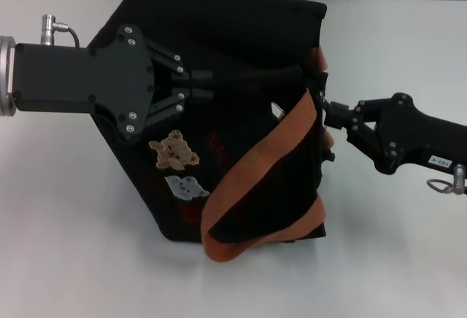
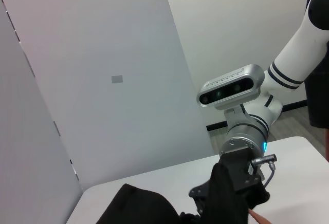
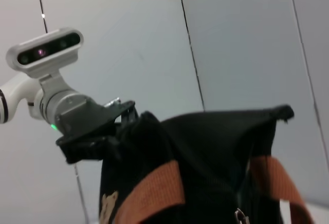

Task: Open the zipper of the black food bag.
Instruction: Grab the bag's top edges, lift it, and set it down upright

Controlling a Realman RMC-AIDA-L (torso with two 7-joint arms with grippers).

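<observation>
The black food bag (image 1: 241, 41) lies in the middle of the white table, bear patches facing up and an orange-brown strap looped across its right half. My left gripper (image 1: 198, 84) reaches in from the left and is shut on a fold of the bag's top fabric. My right gripper (image 1: 328, 111) comes in from the right and sits against the bag's right end, beside the strap. A small silvery pull tab of the zipper (image 1: 277, 109) glints just left of the strap, and the zipper pull (image 3: 239, 215) also shows between the straps in the right wrist view.
The white table (image 1: 408, 260) runs around the bag on all sides. A pale panelled wall stands behind. The left wrist view shows the right gripper (image 2: 234, 175) with black bag fabric draped against it.
</observation>
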